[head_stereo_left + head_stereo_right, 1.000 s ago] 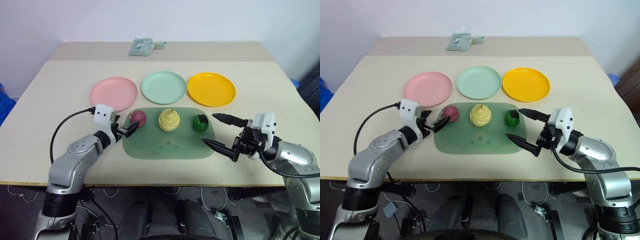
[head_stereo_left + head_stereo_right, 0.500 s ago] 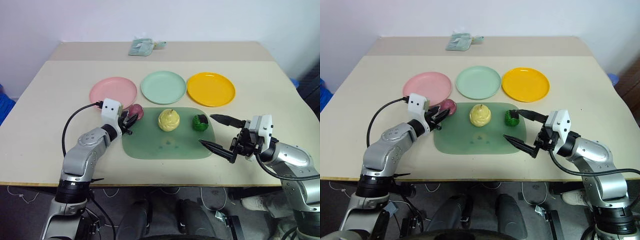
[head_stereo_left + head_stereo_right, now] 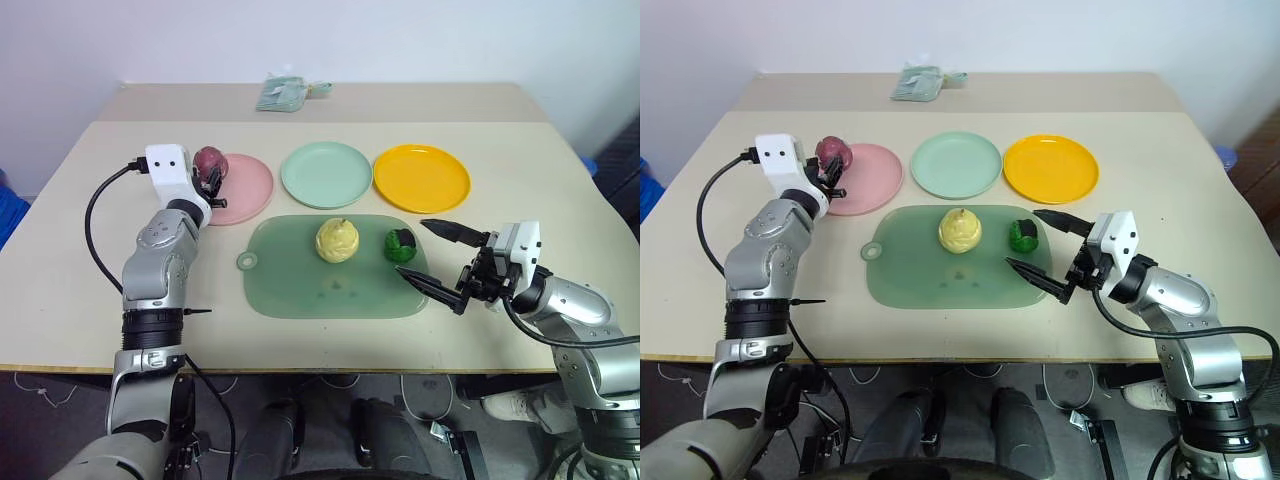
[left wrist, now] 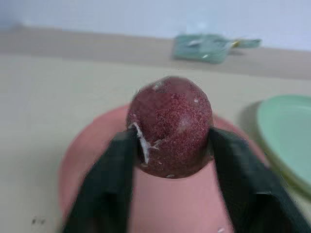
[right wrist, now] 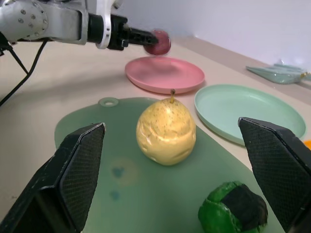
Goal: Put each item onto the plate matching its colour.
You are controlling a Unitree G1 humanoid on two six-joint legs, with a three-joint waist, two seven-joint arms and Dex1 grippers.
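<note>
My left gripper (image 3: 210, 172) is shut on the dark red round fruit (image 4: 170, 126) and holds it in the air over the left edge of the pink plate (image 3: 245, 190). Both fingers (image 4: 104, 189) press the fruit's sides. The pale yellow pear (image 3: 337, 240) and the green fruit with a black patch (image 3: 401, 244) lie on the translucent green board (image 3: 300, 285). My right gripper (image 3: 413, 250) is open, just right of the green fruit and apart from it. The mint plate (image 3: 327, 174) and the orange-yellow plate (image 3: 421, 178) hold nothing.
The three plates stand in a row behind the board. A folded green cloth (image 3: 285, 93) lies at the table's far edge. Bare tabletop lies to the left of the pink plate and along the front edge.
My left gripper closed on the dark red fruit at the board's left end, lifted it and carried it back and left over the pink plate. The right arm has stayed put.
</note>
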